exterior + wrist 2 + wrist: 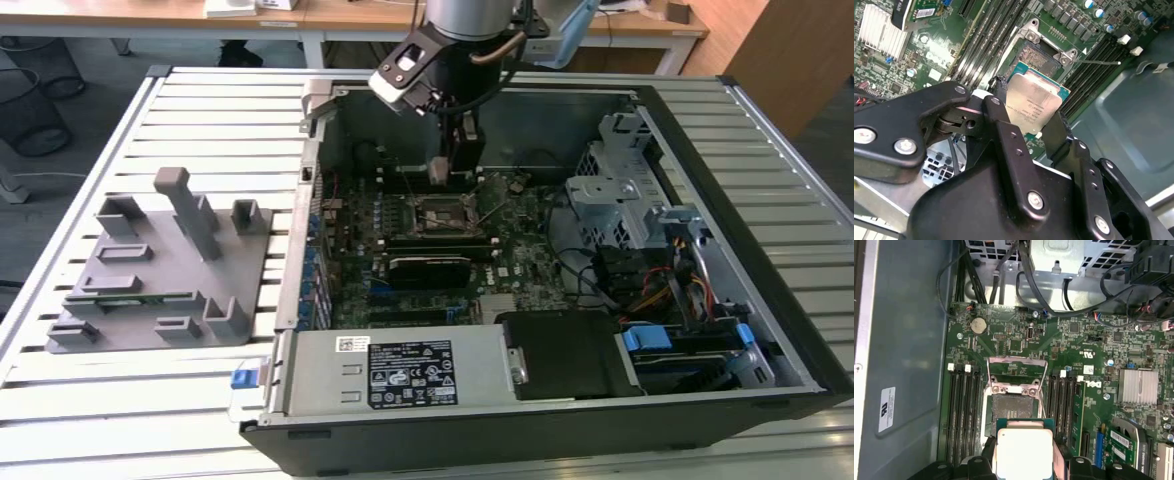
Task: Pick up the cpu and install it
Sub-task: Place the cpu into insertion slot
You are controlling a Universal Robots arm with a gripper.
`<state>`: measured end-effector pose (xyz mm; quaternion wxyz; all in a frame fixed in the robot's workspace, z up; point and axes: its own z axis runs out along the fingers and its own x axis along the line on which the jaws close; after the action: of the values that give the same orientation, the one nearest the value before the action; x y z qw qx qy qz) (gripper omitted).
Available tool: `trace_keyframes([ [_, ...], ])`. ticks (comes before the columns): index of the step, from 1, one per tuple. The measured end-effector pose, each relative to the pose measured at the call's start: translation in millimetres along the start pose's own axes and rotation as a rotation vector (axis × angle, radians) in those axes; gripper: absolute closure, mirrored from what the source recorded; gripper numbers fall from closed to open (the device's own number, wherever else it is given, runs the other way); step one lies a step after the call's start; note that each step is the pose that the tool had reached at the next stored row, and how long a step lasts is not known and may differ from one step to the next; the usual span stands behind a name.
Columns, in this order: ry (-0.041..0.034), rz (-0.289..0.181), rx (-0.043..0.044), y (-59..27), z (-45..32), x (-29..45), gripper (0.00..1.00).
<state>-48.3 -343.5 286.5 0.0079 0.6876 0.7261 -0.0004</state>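
Jaws: clenched on the cpu [1034,100], one black finger on each of two opposite edges, seen in both wrist views.
Gripper [454,172]: hangs from the arm inside the open computer case [787,300], over the green motherboard [521,262].
Cpu: sits between the jaws, its silver-grey metal top facing the wrist cameras and its thin pale rim showing [1023,450].
Fingers [1004,127]: they press against the chip's sides; the chip's far end juts out past the fingertips.
Socket [1011,412]: just beyond and below the jaws, bare, with the chip not seated in it; whether the chip touches its edge cannot be told.
Retention frame [1016,371]: lies open on the far side of the socket from the jaws.
Memory slots [961,410]: dark rows on both sides of the socket, flanking the line the jaws point along.
Silver heatsink [1138,386]: on the board, well to one side of the jaws.
Fixture plate [147,280]: grey, with upright posts, outside the case on the slatted table [200,120], well apart from the jaws toward the exterior view's left.
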Motion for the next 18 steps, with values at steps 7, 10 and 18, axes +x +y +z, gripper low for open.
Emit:
trace_keyframes([
  [7,-0.0005,0.000,0.0000,0.4,3.3,8.6,0.47],
  [10,-0.0004,0.000,0.0000,0.4,8.4,9.2,0.47],
  [18,-0.0007,0.015,0.0002,0.4,18.3,10.3,0.47],
])
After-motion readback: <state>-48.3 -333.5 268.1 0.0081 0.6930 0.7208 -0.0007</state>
